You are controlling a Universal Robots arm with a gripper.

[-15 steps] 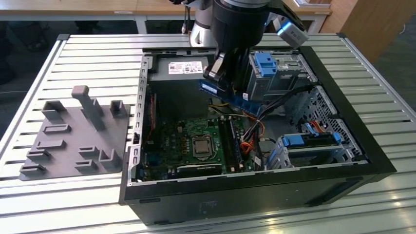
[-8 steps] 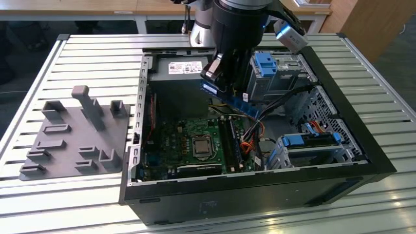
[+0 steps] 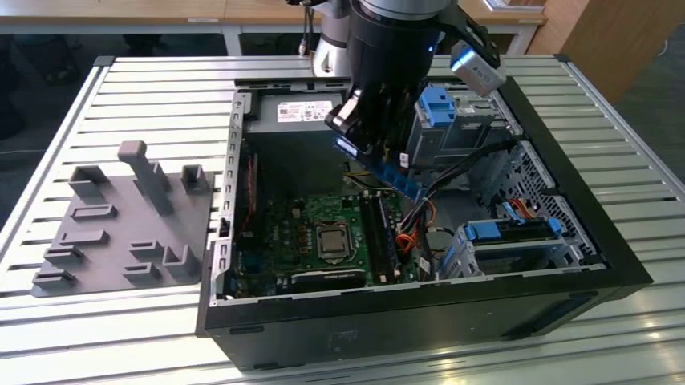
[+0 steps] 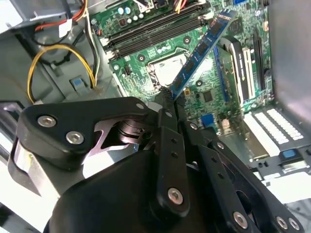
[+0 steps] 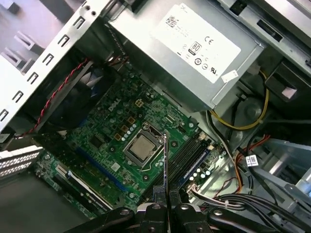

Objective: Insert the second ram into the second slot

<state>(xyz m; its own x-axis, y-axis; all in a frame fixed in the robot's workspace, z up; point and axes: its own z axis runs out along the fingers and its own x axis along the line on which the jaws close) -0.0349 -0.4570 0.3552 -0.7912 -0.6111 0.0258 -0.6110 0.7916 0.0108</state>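
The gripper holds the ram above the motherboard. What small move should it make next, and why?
Probably turn the second ram to line up with the memory slots before lowering. The gripper is shut partway along the ram, and in the second wrist view the stick hangs above the motherboard at an angle to the slots, touching none.

A white label (image 5: pixel 197 43) on the grey power supply (image 5: pixel 165 70) carries small print, none clearly readable.

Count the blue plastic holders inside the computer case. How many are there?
2. The far blue holder sits beside the arm; the near blue holder sits by the case wall on the exterior view's right. The arm may hide others.
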